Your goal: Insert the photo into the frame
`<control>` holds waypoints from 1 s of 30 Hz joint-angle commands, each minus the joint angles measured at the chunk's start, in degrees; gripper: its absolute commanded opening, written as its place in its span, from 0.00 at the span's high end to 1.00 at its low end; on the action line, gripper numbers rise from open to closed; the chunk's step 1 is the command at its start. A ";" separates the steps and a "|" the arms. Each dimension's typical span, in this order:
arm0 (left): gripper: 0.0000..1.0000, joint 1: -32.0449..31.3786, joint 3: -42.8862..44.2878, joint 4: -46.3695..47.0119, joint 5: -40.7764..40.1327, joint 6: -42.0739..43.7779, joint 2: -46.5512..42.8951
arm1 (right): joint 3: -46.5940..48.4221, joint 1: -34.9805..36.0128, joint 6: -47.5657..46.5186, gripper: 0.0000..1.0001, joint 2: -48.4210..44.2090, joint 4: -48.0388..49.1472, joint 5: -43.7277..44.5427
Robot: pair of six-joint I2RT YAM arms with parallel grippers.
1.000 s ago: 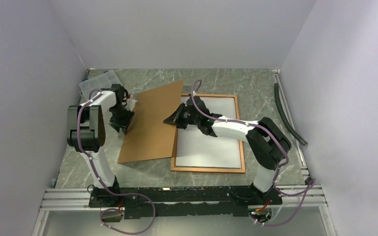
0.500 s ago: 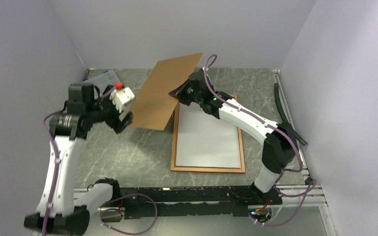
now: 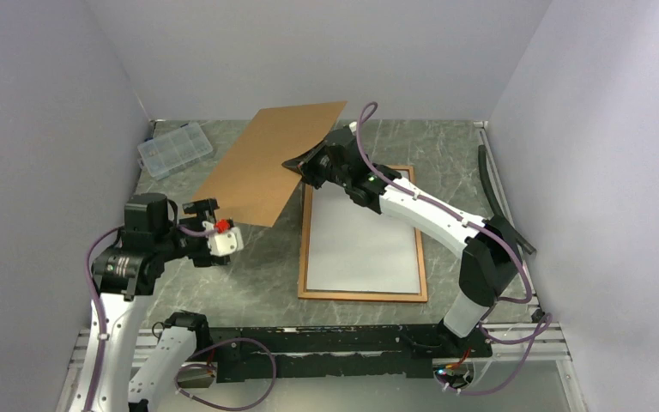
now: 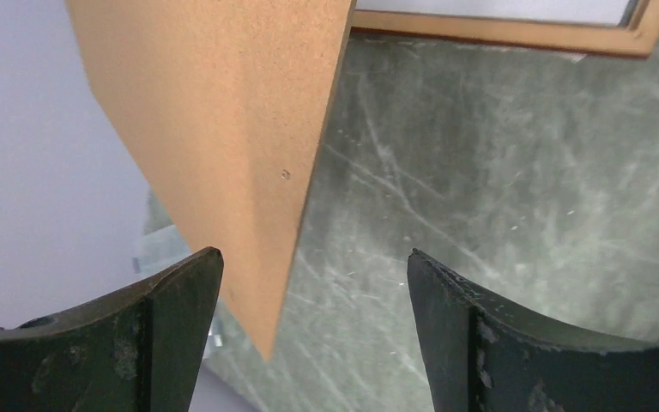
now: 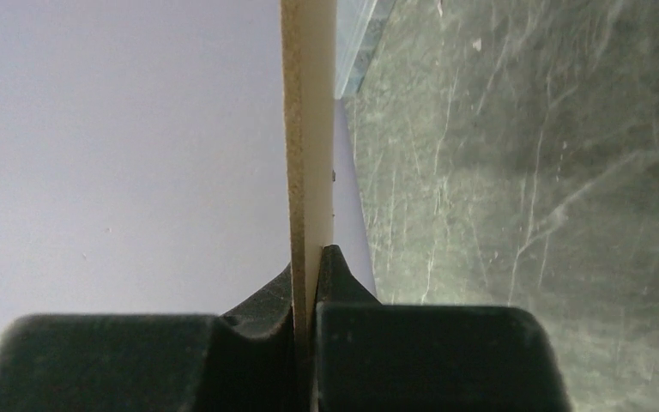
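The frame (image 3: 362, 295) lies flat, long axis near-to-far; right end effector (image 3: 299, 163) pinches backing board (image 3: 266, 167); left end effector (image 4: 313, 254) open.

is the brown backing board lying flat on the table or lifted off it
Lifted and tilted: the right arm's jaws, shut on one edge, hold the backing board in the air above the table.
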 commanded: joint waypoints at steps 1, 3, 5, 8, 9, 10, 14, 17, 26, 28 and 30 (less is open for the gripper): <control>0.17 -0.24 -5.83 9.00 -2.27 14.14 -4.14 | -1.19 1.04 5.01 1.00 -5.25 12.12 -2.33; 0.22 -0.28 -8.85 14.93 -4.69 14.54 -5.64 | -1.28 1.27 5.18 1.00 -5.53 12.08 -2.97; 0.25 -0.26 -11.29 19.88 -6.17 14.72 -7.02 | -2.50 1.54 5.86 1.00 -6.30 12.95 -3.26; 0.30 -0.24 -14.24 23.20 -7.90 15.90 -8.30 | -4.39 1.87 7.32 1.00 -7.24 15.03 -4.09; 0.32 -0.24 -14.96 23.60 -8.41 16.36 -8.45 | -4.81 2.09 7.55 1.00 -7.53 15.54 -4.35; 0.36 -0.28 -15.60 24.71 -9.06 16.61 -8.52 | -5.14 2.44 7.74 1.00 -7.74 15.85 -4.42; 0.58 -0.24 -17.96 31.62 -11.00 15.25 -9.22 | -5.91 3.80 6.42 0.99 -9.00 14.25 -3.82; 0.80 -0.26 -18.08 34.74 -10.85 13.66 -9.53 | -7.86 3.80 5.68 0.79 -10.15 14.66 -4.35; 0.97 -0.25 -20.06 44.07 -9.34 10.33 -12.50 | -8.62 2.75 -6.61 0.16 -13.73 10.16 -10.64; 0.97 -0.24 -19.97 44.29 -8.61 10.06 -12.90 | -8.05 1.43 -12.81 0.02 -14.51 9.63 -14.95; 0.97 -0.29 -18.98 42.96 -7.82 9.59 -12.85 | -6.59 -1.40 -19.80 0.00 -15.46 6.82 -21.61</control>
